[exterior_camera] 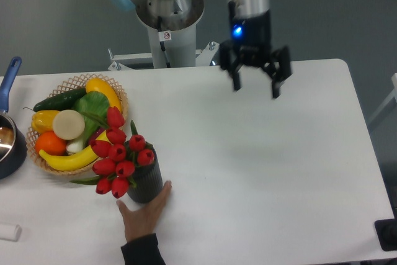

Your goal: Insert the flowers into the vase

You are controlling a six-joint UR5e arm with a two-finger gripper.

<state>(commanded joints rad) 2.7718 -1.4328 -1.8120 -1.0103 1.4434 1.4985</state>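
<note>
Claw raised near far edge of white surface, fingers spread apart, holding nothing. Well off to its lower left, bunch of red tulip buds seated in ribbed dark grey cylindrical vase, insertion apparently complete. Human hand touching vase base, likely steadying it, beside wicker fruit basket.

flowers in vase — beside basket
</note>
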